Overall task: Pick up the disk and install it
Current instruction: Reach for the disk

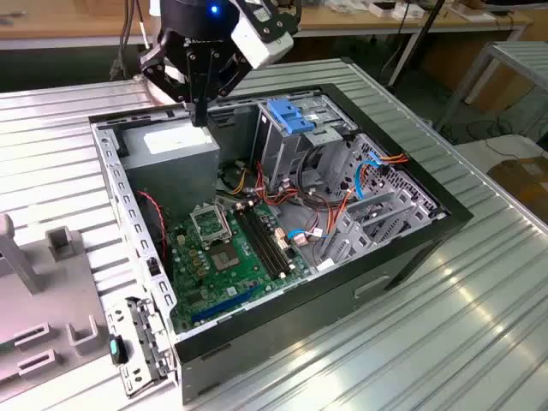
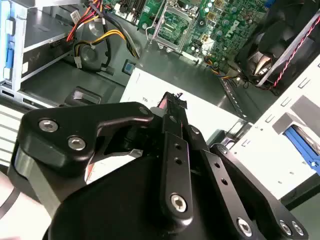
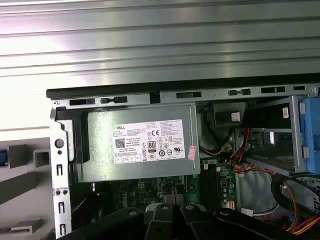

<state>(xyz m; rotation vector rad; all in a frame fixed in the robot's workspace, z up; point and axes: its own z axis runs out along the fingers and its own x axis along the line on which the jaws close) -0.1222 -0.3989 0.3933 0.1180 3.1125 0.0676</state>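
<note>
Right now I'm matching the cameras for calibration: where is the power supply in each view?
Exterior view: power supply toward the exterior view's left, under the end effector.
Second wrist view: white-labelled box just beyond the end effector.
First wrist view: labelled grey box against the case wall.
Shared landmark: the green motherboard.

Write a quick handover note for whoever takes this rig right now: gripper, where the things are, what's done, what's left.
The gripper is shut and empty, pointing down over the power supply inside the open computer case; I cannot tell whether it touches.
The disk is not in the gripper. The blue bracket on top of the drive cage is a different part.
Done: nothing I can confirm.
Left: pick-up and install, as far as these views show.
</note>
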